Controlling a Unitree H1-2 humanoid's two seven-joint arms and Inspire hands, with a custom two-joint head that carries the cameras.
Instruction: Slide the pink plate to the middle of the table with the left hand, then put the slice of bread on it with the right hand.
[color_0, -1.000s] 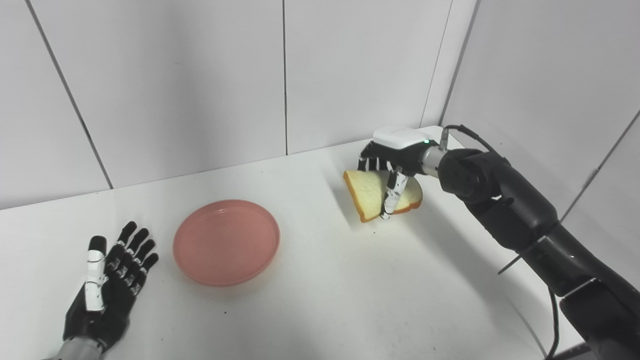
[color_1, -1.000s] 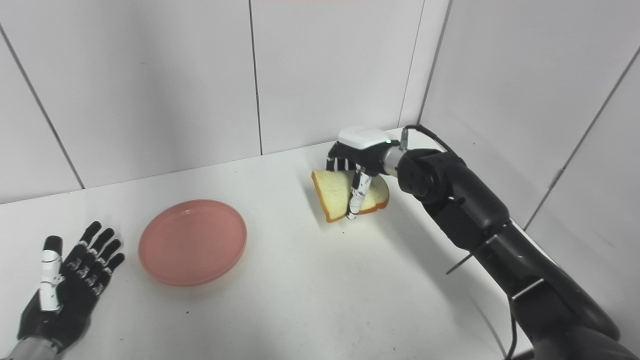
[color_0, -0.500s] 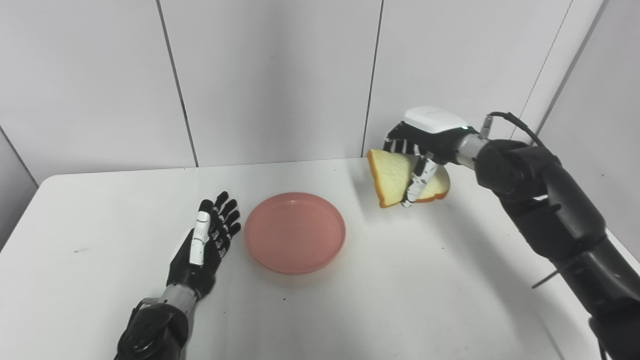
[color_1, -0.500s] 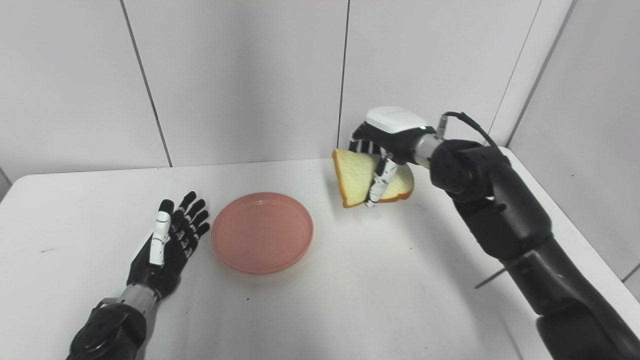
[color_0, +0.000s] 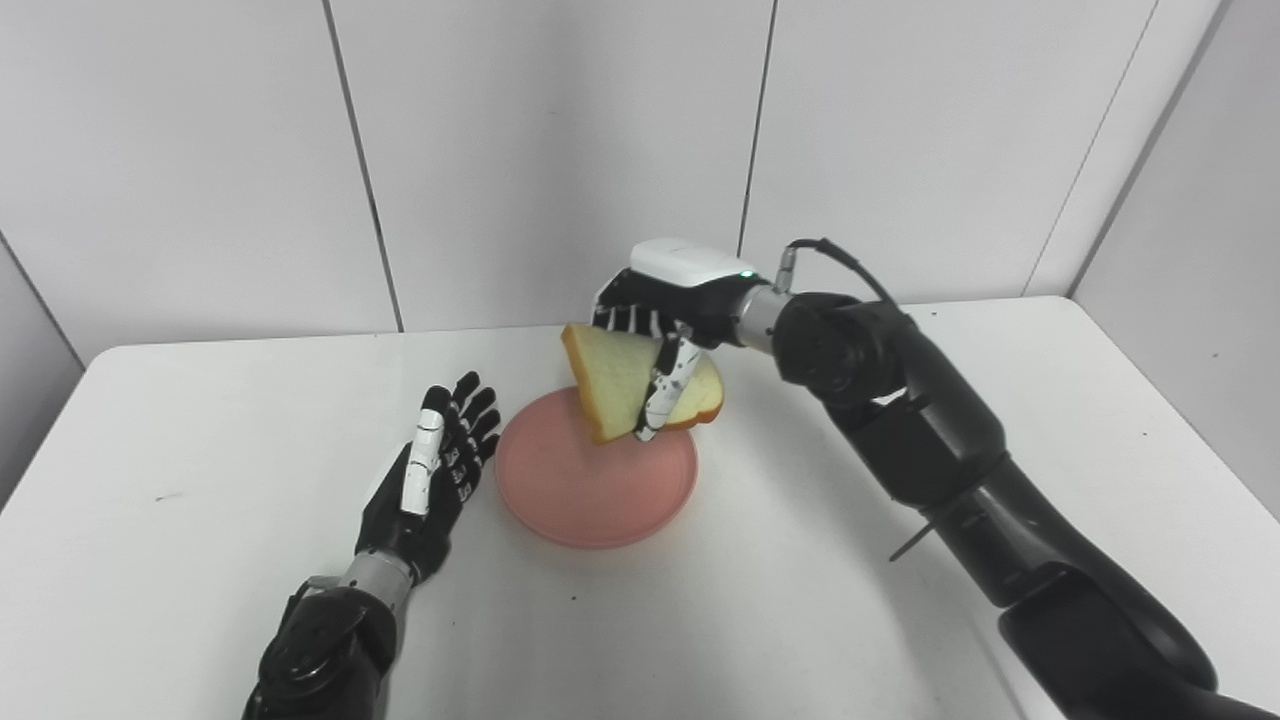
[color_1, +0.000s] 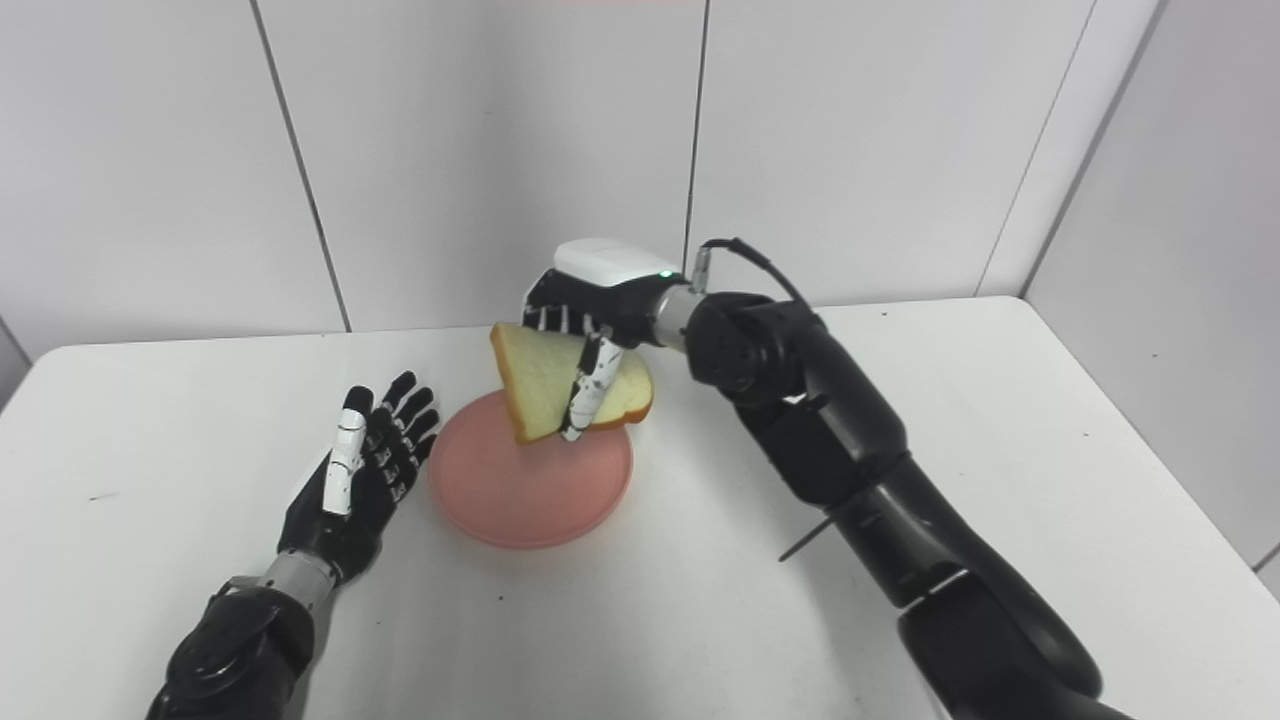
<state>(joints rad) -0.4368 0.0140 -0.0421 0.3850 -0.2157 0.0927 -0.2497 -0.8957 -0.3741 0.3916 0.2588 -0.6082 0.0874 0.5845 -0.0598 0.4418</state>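
Left eye view shows the black right hand (color_0: 665, 315) clamped on a tan-crusted slice of white bread (color_0: 625, 390), thumb across its face, holding it tilted in mid-frame above the far part of the round pink plastic plate (color_0: 590, 490). That plate sits at the centre of the white table (color_0: 900, 600). Just left of it, the black left hand (color_0: 435, 465) rests on its edge, fingers spread, holding nothing.
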